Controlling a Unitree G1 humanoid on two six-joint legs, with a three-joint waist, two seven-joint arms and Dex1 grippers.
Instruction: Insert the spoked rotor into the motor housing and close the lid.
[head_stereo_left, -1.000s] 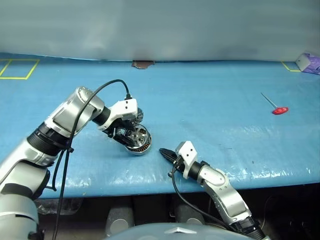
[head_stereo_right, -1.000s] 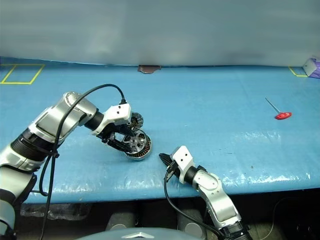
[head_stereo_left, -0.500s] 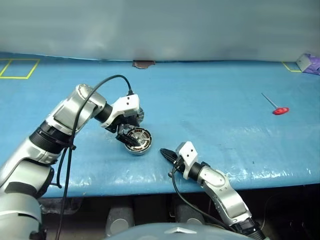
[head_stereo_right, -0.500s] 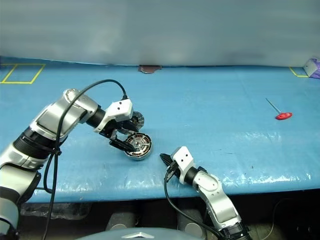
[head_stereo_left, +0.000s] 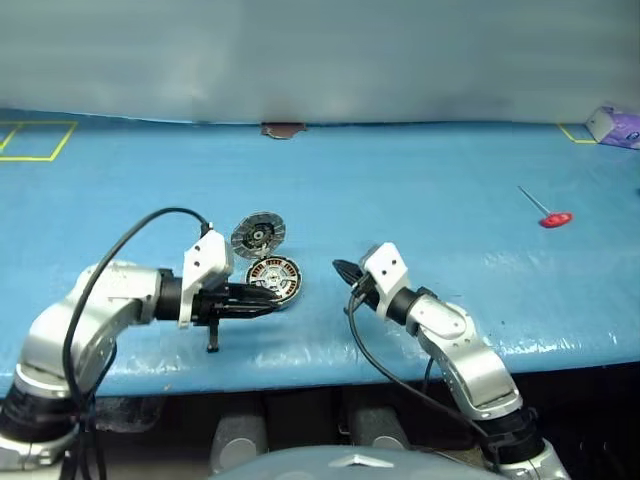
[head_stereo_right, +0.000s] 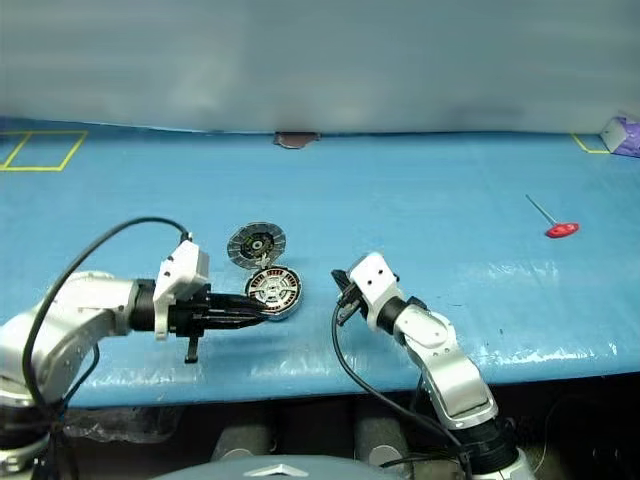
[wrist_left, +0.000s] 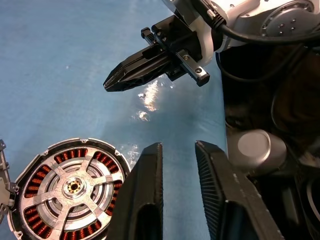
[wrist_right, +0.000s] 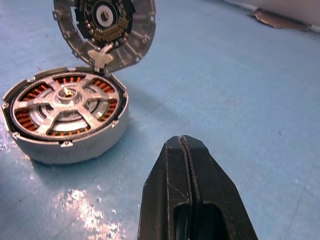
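The motor housing (wrist_right: 75, 145) sits on the blue table, a grey cup with copper windings. The spoked rotor (wrist_right: 66, 102) lies inside it, silver spokes and hub facing up. The lid (head_stereo_left: 258, 235) stands open, hinged at the housing's far rim, its dark lined face showing. My left gripper (head_stereo_left: 268, 299) lies low just in front of the housing, pointing right; its fingers (wrist_left: 145, 200) stand a narrow gap apart with nothing between them. My right gripper (head_stereo_left: 340, 267) hovers to the right of the housing, shut and empty, pointing at it.
A red-handled tool (head_stereo_left: 548, 213) lies at the far right, with a purple box (head_stereo_left: 620, 125) at the back right corner. Yellow tape squares (head_stereo_left: 35, 140) mark the back left. The table's front edge (head_stereo_left: 300, 365) runs just under both arms.
My left gripper has let go of the housing and pulled back toward me, its fingers narrowing from wide. The open lid now shows. My right gripper has risen and moved forward.
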